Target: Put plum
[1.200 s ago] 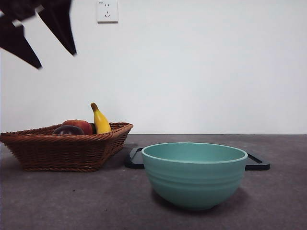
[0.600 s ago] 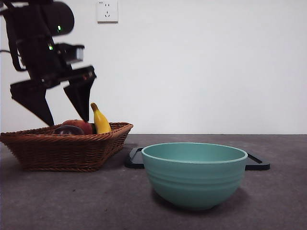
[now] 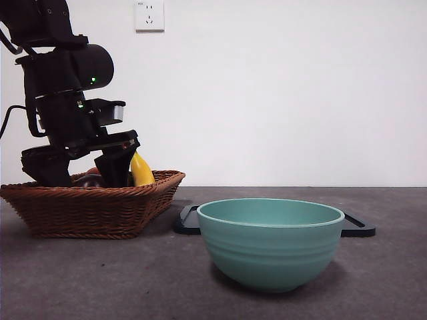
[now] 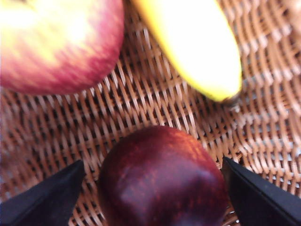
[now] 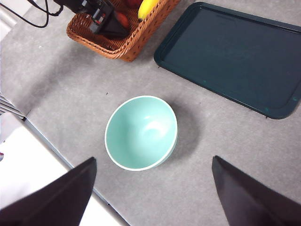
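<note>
The left wrist view shows what the other views cannot: the glossy dark maroon round plum (image 4: 162,176) lies on the woven floor of the brown wicker basket (image 4: 141,108), and the left gripper (image 4: 153,190) has its two black jaws spread apart, one on each side of the plum, close to its skin, but it is not clear that they touch it. In the same view one red-and-yellow apple (image 4: 56,42) and one yellow banana (image 4: 193,42) lie deeper in the basket, apart from the plum. In the front view the left gripper (image 3: 81,172) reaches down into the basket (image 3: 93,207), and its dark body hides most of the fruit; only the banana (image 3: 140,172) is seen well beside one jaw. The right wrist view looks down from high above and gives the layout: one empty mint-green ceramic bowl (image 5: 141,133) stands on the grey table (image 5: 70,89), one dark green rectangular tray (image 5: 235,56) lies beside the basket (image 5: 120,35), and the bowl is well apart from both. The right gripper (image 5: 150,197) hangs high above the bowl with its two jaws wide apart and nothing between them. One white wall socket (image 3: 149,15) is on the wall above the basket.
</note>
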